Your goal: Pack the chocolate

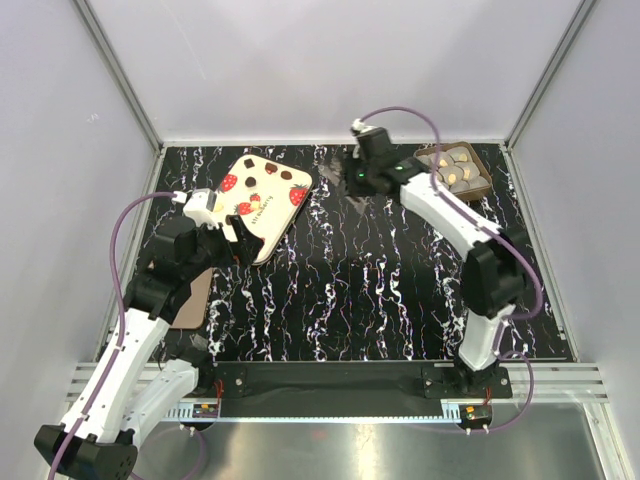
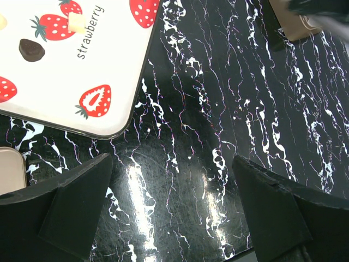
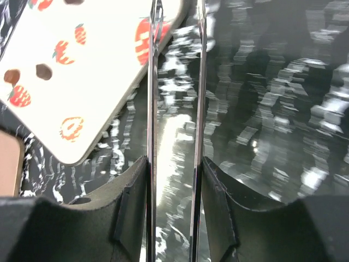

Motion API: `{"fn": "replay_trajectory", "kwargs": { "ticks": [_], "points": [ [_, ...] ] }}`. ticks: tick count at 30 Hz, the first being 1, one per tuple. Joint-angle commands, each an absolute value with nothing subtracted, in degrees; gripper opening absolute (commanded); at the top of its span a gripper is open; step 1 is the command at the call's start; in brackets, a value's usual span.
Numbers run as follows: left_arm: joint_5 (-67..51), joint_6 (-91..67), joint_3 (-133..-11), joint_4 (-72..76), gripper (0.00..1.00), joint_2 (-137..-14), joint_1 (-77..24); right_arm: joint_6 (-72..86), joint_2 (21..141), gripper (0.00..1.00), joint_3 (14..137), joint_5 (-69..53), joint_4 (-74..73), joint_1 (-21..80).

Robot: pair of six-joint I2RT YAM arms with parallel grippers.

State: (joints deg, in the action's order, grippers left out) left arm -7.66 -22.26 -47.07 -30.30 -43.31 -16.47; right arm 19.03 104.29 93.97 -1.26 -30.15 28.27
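Pale grey and gold, the chocolate (image 1: 458, 172) sits in its small brown tray (image 1: 484, 186) at about 1 o'clock on the black marbled table (image 1: 380, 290), in the far right corner, with neither arm holding it. The tray is square, so it has no real long axis; it lies flat, turned a little off the table's edges, with the round pieces face up. Near its 9 o'clock side hovers the right gripper (image 3: 174, 169). Its fingers (image 3: 131, 207) stand a narrow gap apart with two thin bright strips between them, and whether they clamp anything cannot be told. Farther out, at 11 o'clock, the strawberry-printed lid (image 1: 262, 200) lies flat. By the lid's 7 o'clock edge is the left gripper (image 2: 172, 164), fingers spread wide and empty. A tan flat piece (image 1: 195, 298) lies at 9 o'clock beneath the left arm. Packing looks nearly done. The next move likely calls for the right arm to swing toward 9 o'clock, over to the lid beside the left gripper.
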Motion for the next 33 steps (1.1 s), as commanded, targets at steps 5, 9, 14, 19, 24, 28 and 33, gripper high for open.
{"fn": "replay_trajectory", "kwargs": {
  "ticks": [5,9,14,19,24,28,33],
  "points": [
    [-6.59,-21.36,-47.55,-28.12,0.99,-42.54,-16.17,19.25,116.87,0.47,104.66,-0.35,-25.49,38.58],
    [-6.33,-21.36,-47.55,-28.21,0.99,-42.19,-16.17,18.37,120.67,0.47,106.78,-0.35,-21.72,41.22],
    [-6.15,-21.36,-47.55,-28.12,0.99,-42.01,-16.17,13.98,124.63,0.48,109.33,-2.02,-19.16,43.68],
    [-6.42,-21.36,-47.55,-28.13,0.99,-42.1,-16.17,11.87,126.2,0.5,109.07,-2.55,-16.43,45.53],
    [-6.33,-21.36,-47.55,-28.21,0.99,-42.01,-16.17,11.42,128.93,0.51,111.53,-1.67,-18.28,46.05],
    [-6.42,-21.36,-47.46,-28.21,0.99,-41.92,-16.17,10.99,131.3,0.51,113.2,-2.11,-18.81,46.58],
    [-6.33,-21.36,-47.46,-28.21,0.99,-41.92,-16.17,9.32,133.24,0.51,114.96,1.22,-21.18,47.63]
  ]
}}
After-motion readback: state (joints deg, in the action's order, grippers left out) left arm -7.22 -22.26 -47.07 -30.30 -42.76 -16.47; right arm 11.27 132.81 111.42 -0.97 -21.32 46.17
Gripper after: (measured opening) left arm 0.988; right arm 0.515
